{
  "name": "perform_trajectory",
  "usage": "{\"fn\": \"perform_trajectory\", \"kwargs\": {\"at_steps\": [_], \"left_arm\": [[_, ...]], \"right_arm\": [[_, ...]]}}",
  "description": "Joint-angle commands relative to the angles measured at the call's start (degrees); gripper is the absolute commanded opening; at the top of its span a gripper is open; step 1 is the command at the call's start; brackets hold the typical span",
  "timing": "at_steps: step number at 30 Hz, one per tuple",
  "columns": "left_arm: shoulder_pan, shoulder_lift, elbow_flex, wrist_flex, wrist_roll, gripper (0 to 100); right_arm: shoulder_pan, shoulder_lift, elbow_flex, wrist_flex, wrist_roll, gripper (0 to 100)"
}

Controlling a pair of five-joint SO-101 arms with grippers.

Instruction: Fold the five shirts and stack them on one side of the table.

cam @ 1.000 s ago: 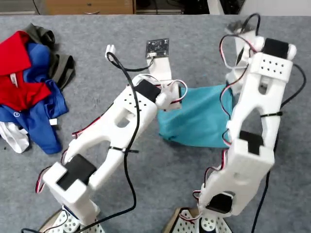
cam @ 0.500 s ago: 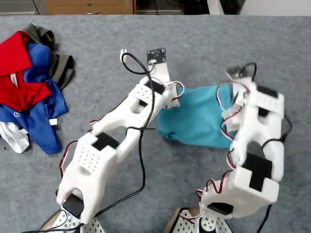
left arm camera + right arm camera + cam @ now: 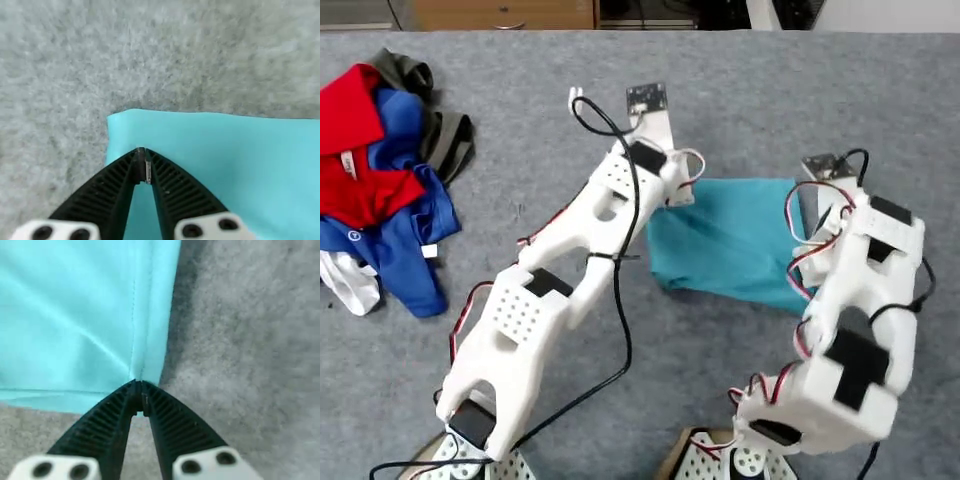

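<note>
1. Teal shirt (image 3: pixel 730 245) lying flat and folded on the grey table (image 3: pixel 520 80), right of centre between both arms. Also seen close up in both wrist views.
2. Left gripper (image 3: pixel 142 167) jaws closed to a narrow point, tips at the teal shirt just inside one corner, with grey table beyond that corner.
3. Right gripper (image 3: pixel 137 397) jaws likewise pressed together, at the shirt's stitched hem right at its edge, with bare table alongside.
4. In the high view, left arm (image 3: pixel 580 250) stretched diagonally across the table, covering the shirt's far left corner.
5. Right arm (image 3: pixel 860 290) folded over the shirt's right edge, hiding that side.
6. Black cables (image 3: pixel 620 300) looping along the left arm, red and white wiring on both.
7. Pile of loose shirts at the far left of the table, well apart from the teal one: red shirt (image 3: pixel 355 150) on top, blue shirt (image 3: pixel 405 240) under and in front of it, dark shirt (image 3: pixel 435 130) behind, white shirt (image 3: pixel 350 285) poking out at the near edge.
8. Small white tag (image 3: pixel 428 250) on the blue shirt, plus a small mark on the red one; print too small to read.
9. Wooden furniture (image 3: pixel 500 12) past the table's far edge.
</note>
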Motion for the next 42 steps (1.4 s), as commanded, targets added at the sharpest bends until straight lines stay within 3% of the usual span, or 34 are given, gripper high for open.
{"fn": "perform_trajectory", "kwargs": {"at_steps": [1, 9, 18, 22, 26, 30, 33, 37, 42], "left_arm": [[-0.44, -0.84, -12.13, 8.35, 0.26, 2], [3.52, -0.22, -29.36, 32.70, -6.33, 2], [8.35, -2.07, -21.45, 33.32, -9.85, 2], [8.88, -11.30, -15.91, 33.32, -11.96, 2], [8.18, -24.13, -2.73, 33.23, -14.68, 2], [2.55, -38.29, 10.81, 32.26, -15.47, 2], [-2.73, -49.10, 22.24, 28.22, -21.63, 2], [-12.22, -63.43, 39.38, 20.66, -28.13, 2], [-27.96, -80.31, 58.11, 11.25, -26.37, 2]], "right_arm": [[-1.27, -9.98, -3.65, 4.13, 0.44, 0.5], [-0.92, -15.25, -5.14, 10.46, 0.62, 0.5], [0.84, -19.21, -5.05, 16.70, 0.70, 0.5], [5.76, -22.55, -4.79, 20.84, 0.70, 0.5], [8.75, -24.84, -1.45, 22.95, 0.70, 0.5], [9.19, -26.68, 0.13, 26.81, 0.35, 0.5], [8.92, -26.95, 0.13, 27.16, -0.70, 0.6], [8.31, -24.84, 0.22, 24.62, -10.11, 8.6], [1.80, -18.68, 1.71, 22.59, -22.77, 13.3]]}}
